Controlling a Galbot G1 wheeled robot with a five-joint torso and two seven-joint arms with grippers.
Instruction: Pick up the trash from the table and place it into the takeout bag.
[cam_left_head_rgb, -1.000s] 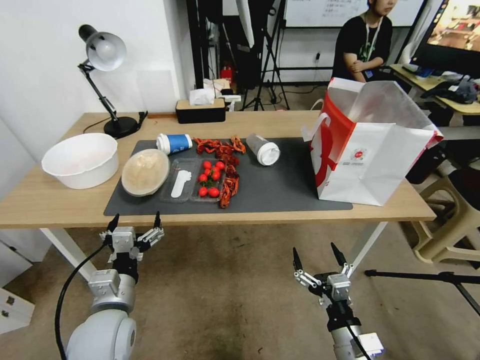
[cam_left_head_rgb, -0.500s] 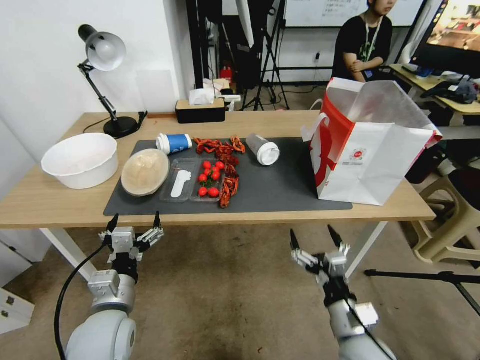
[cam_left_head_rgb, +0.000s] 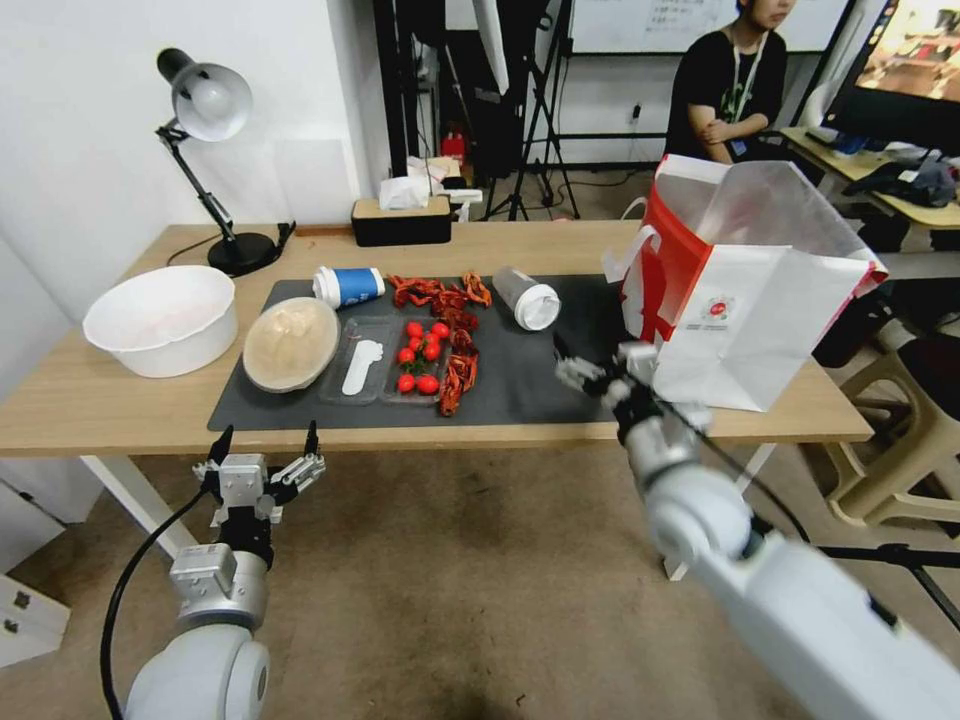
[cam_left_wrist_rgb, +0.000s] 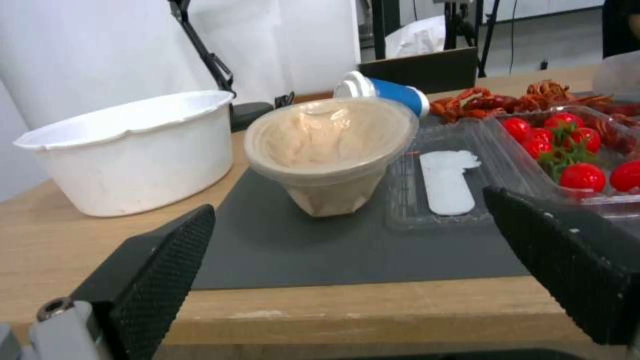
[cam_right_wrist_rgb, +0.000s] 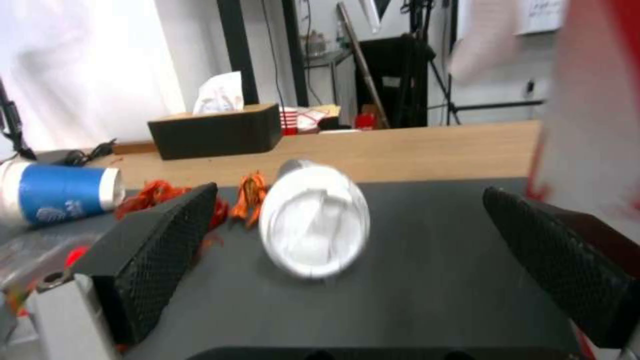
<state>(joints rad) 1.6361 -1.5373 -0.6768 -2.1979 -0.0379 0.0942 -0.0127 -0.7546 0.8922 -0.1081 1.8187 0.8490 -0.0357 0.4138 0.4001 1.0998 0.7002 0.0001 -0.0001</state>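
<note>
Progress: 0 items bagged. Clear lidded cup (cam_left_head_rgb: 527, 298), blue cup (cam_left_head_rgb: 348, 286), bowl (cam_left_head_rgb: 290, 343) lie on worktop (cam_left_head_rgb: 120, 400). Right gripper (cam_left_head_rgb: 600, 372) wide open, empty, over the mat facing the clear cup beside takeout bag (cam_left_head_rgb: 740, 300). Left gripper (cam_left_head_rgb: 262, 462) open, empty, parked just in front of the worktop edge.

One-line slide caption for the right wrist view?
Open right pincer faces a toppled clear white-lidded cup on the dark grey mat.

White basin (cam_left_head_rgb: 160, 320) stands on bare wood at the far left. Black desk lamp (cam_left_head_rgb: 212, 130) stands behind it, near the wall. Dark tissue box (cam_left_head_rgb: 400, 220) sits at the rear edge. Beige plastic stool (cam_left_head_rgb: 900, 440) stands on the floor, far right.
</note>
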